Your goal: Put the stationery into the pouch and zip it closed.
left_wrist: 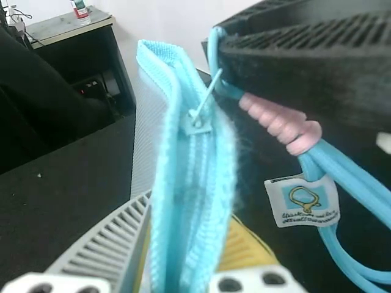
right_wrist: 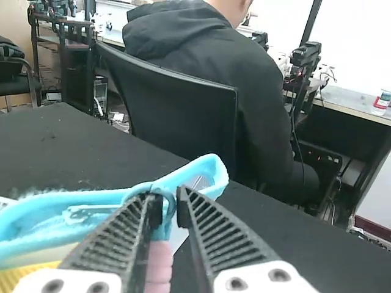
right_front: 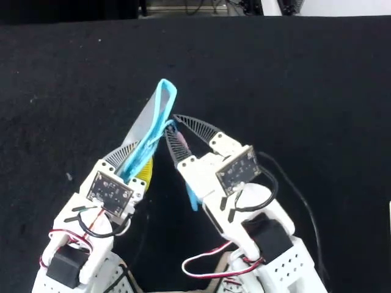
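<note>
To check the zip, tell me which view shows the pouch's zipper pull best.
The left wrist view: the zipper pull sits close, unobstructed, on the blue pouch. The high view leaves it too small to tell; in the right wrist view, it shows less clearly, left of the right hand pinching its cord.

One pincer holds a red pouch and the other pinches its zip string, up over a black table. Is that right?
Nearly. The pouch is light blue, not red, as the high view shows. The rest holds: the left pincer holds it, and the right pincer pinches its zip string, over the black table.
</note>
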